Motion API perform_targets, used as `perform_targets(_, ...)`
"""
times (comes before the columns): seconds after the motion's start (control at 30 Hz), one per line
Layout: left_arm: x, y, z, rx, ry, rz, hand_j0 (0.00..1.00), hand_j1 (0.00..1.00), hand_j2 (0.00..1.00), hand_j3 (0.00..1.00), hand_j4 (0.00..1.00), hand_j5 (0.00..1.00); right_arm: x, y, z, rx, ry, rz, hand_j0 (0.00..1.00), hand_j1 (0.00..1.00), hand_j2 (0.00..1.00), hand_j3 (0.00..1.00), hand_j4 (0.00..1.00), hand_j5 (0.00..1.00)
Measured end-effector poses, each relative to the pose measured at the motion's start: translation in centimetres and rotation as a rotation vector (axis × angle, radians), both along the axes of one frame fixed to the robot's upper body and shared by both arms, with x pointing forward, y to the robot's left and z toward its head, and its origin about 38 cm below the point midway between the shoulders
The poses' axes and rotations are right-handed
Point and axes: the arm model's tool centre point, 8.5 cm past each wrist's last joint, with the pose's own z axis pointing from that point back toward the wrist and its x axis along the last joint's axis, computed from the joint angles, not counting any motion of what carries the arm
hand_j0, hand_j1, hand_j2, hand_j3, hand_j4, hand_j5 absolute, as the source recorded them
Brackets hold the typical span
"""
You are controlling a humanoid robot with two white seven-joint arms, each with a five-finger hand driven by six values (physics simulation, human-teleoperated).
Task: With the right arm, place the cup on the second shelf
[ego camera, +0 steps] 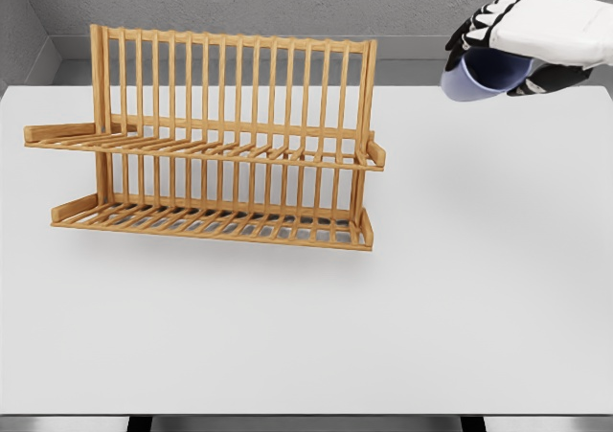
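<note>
My right hand (498, 54) comes in from the upper right edge, raised above the table. Its fingers are curled round a pale blue cup (484, 76), which is tilted on its side with its mouth facing up and to the right. A wooden two-tier dish rack (215, 145) stands at the left and middle of the white table (460, 288). Its upper shelf (201, 149) and lower shelf (211, 223) are slatted and carry nothing. The cup hangs to the right of the rack, higher than the upper shelf and apart from it. The left arm does not show.
A grey wall runs behind the table. The table's front edge lies near the bottom of the view, with dark supports below it.
</note>
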Motion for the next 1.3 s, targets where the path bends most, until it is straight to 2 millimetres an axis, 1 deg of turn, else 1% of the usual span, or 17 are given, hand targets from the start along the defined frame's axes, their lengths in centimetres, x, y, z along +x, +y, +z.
perform_targets(0.17,0.0,0.0,0.0,0.0,0.0,0.0,1.0,1.0,1.0,1.0,1.0,1.0,-0.8,1.6,0.1,-0.005,-0.015,0.057,0.62,0.62,0.62,0.62,0.62,0.62)
perform_targets(0.37,0.0,0.0,0.0,0.0,0.0,0.0,1.0,1.0,1.0,1.0,1.0,1.0,-1.2,3.4,-0.2,0.002,-0.021,0.136,0.63,0.63,0.63,0.63,0.63,0.63)
perform_targets(0.77,0.0,0.0,0.0,0.0,0.0,0.0,1.0,1.0,1.0,1.0,1.0,1.0,-1.0,6.6,-0.9,0.051,-0.014,0.213,0.62,0.62,0.62,0.62,0.62,0.62)
perform_targets(1.3,0.0,0.0,0.0,0.0,0.0,0.0,1.0,1.0,1.0,1.0,1.0,1.0,-0.8,11.7,-3.0,0.099,0.026,0.296,0.62,0.62,0.62,0.62,0.62,0.62)
